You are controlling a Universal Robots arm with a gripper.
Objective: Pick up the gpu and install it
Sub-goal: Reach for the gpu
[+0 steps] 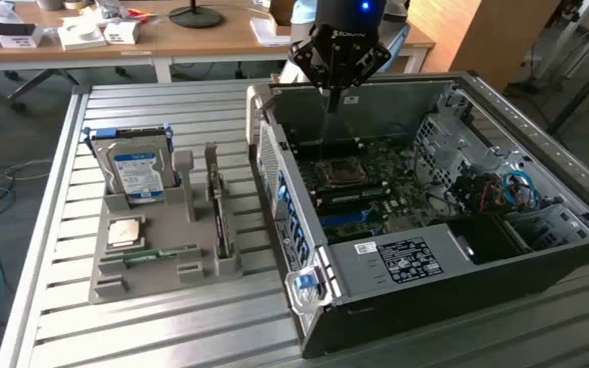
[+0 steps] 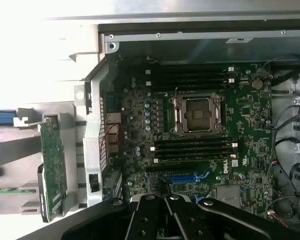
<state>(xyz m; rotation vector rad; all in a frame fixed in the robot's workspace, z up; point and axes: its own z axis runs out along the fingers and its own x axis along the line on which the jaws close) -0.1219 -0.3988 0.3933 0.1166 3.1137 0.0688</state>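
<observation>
Pincer hangs over the open computer case, above the motherboard; its fingers are pressed together and hold nothing. The gpu is not in hand. It stands on its long edge in a slot of the grey holder on the table, between the hard drive and the case, well apart from the pincer.

Assessment: the card looks light and rigid, a thin board that should flex little. It is judged fragile, so exposed components and the contact edge should not be squeezed. Its faces look smooth, so a slip is possible. The best hold, in my judgement, is across the thickness at the free upper edge, near mid-length, so the card does not swing
</observation>
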